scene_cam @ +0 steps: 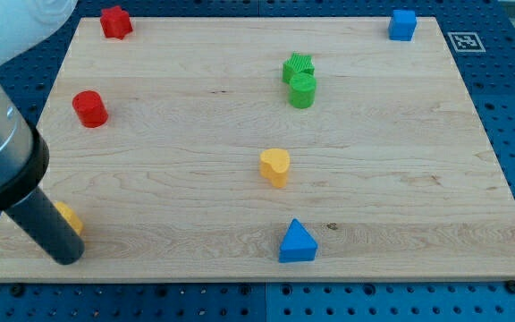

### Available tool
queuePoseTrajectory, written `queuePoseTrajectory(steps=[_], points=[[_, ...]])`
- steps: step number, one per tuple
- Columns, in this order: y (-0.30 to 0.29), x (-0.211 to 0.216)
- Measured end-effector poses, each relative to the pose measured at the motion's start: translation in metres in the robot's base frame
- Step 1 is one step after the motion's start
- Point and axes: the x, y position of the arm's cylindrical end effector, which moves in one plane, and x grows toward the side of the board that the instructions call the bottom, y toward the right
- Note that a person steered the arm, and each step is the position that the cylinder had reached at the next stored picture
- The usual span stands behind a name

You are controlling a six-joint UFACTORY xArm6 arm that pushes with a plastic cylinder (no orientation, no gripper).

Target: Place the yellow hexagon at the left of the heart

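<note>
The yellow hexagon lies near the board's bottom left corner, mostly hidden behind my dark rod. My tip rests on the board just below the hexagon, at its lower right side. The yellow heart sits near the board's middle, far to the right of the hexagon.
A red cylinder sits at the left, a red star at top left. A green star and a green cylinder touch right of centre. A blue triangle lies at the bottom, a blue cube at top right.
</note>
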Motion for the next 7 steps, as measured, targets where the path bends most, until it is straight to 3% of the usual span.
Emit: queuePoseTrajectory(steps=[2,7], points=[[-0.071,-0.007],[-0.047,-0.048]])
